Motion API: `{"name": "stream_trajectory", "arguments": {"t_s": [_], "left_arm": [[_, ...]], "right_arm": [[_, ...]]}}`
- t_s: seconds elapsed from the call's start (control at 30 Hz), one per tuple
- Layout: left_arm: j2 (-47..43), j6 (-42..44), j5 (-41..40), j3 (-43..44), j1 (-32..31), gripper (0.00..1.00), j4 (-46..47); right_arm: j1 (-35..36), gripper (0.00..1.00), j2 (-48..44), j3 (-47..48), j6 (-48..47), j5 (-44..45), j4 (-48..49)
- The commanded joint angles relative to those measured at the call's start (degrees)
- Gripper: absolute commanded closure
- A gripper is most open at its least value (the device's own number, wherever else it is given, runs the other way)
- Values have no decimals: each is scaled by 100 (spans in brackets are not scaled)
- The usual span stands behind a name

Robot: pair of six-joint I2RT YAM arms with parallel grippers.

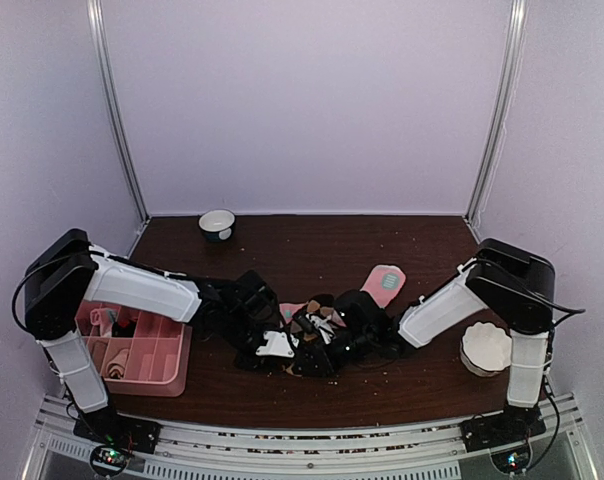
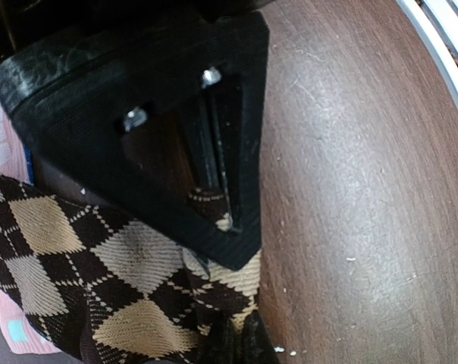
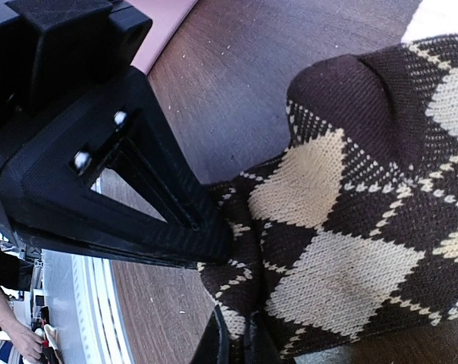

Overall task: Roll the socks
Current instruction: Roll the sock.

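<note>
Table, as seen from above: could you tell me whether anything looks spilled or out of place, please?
Yes: pale specks lie scattered over the dark table, like crumbs or lint, most visible toward the near edge. They are too small to tell what they are. Nothing else looks damaged.

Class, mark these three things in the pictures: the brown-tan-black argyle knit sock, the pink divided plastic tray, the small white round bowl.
Brown-tan-black argyle knit sock (image 3: 343, 258): right wrist view, tan diamond.
Pink divided plastic tray (image 1: 162, 384): top view, near wall.
Small white round bowl (image 1: 217, 220): top view, white inner wall.
</note>
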Motion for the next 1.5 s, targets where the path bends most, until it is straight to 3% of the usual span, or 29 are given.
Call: {"name": "stream_trajectory", "arguments": {"t_s": [0.0, 0.13, 0.27, 0.5, 0.53, 0.57, 0.6, 0.63, 0.73, 0.8, 0.87, 1.0, 1.13, 1.33, 1.47], "left_arm": [[254, -161, -4, 131, 15, 100, -187], [502, -504, 248, 460, 160, 100, -619], [782, -859, 820, 828, 466, 100, -1183], [1088, -1003, 1590, 1233, 673, 100, -1940], [1138, -998, 1690, 1327, 678, 100, -2084], [1190, -996, 1811, 1394, 675, 100, -2188], [1216, -995, 1874, 1433, 680, 100, -2260], [1247, -991, 1931, 1467, 680, 100, -2305], [1384, -1022, 2181, 1626, 744, 100, -2543], [1523, -1041, 2379, 1774, 811, 100, -2747], [1581, -1045, 2449, 1788, 861, 100, -2802], [1620, -1125, 2467, 1808, 899, 100, -2760], [1748, -1214, 2536, 1899, 969, 100, -2827], [2027, -1212, 2812, 2114, 1150, 100, -3129], [2183, -1152, 2877, 2280, 1207, 100, -3309]], "right_arm": [[-52, 94, 275, -373, 215, 267, -695], [-55, 77, -239, -970, 279, 621, 132], [-55, 68, -1013, -1679, 71, 1315, 856], [-49, 66, -1882, -2498, -274, 2307, 1095], [-30, 59, -2052, -2639, -283, 2561, 1175], [14, 45, -2245, -2793, -326, 2851, 1214], [99, 9, -2492, -2909, -389, 3271, 1174], [172, 1, -2731, -2989, -456, 3698, 1029], [249, 0, -3529, -3206, -383, 5024, 548], [225, 0, -3949, -3234, 249, 6137, 90], [165, 0, -4178, -3167, 831, 6412, -660], [396, 0, -4060, -3578, -380, 5748, 891], [1556, 4, -3275, -3723, -2526, 5997, 2034], [2061, 20, -2353, -2949, -3766, 5143, 2366], [2113, 25, -1719, -2139, -4304, 4678, 2054]]}}
